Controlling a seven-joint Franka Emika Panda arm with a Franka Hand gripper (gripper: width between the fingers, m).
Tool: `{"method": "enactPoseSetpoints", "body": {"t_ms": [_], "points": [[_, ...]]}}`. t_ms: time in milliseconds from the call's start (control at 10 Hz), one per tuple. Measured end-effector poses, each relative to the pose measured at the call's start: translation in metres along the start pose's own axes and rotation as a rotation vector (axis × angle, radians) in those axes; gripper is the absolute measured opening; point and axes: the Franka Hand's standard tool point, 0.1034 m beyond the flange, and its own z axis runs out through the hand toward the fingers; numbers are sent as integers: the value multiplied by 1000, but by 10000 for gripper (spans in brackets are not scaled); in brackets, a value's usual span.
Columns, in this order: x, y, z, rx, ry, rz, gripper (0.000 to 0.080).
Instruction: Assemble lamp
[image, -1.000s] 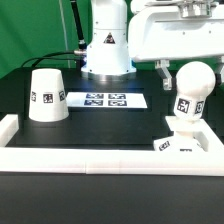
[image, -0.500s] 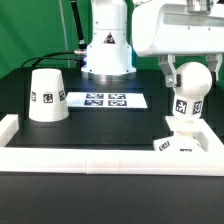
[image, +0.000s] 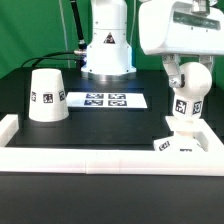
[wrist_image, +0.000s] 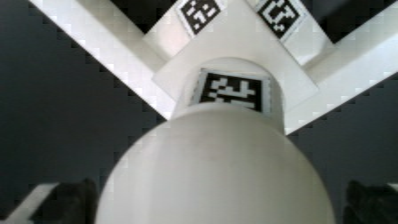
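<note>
Black table (image: 105, 130), white rails (image: 100, 160), upright bulb (image: 191, 80).

— What fills the middle?
— A smooth white plastic ball-topped bulb (wrist_image: 214, 170), three black-and-white square tags (wrist_image: 233, 90) beyond it.
— And the dark fingers (wrist_image: 57, 203)?
— Spread wide, one each side of it, over dark tabletop (wrist_image: 54, 110).
</note>
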Motion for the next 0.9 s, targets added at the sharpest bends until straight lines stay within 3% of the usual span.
{"method": "enactPoseSetpoints", "body": {"t_ms": [100,600,900], "points": [[0,0,0,0,0,0,584],[0,0,0,0,1,22,576],[-2,4,-1,-14,22,326,576]]}}
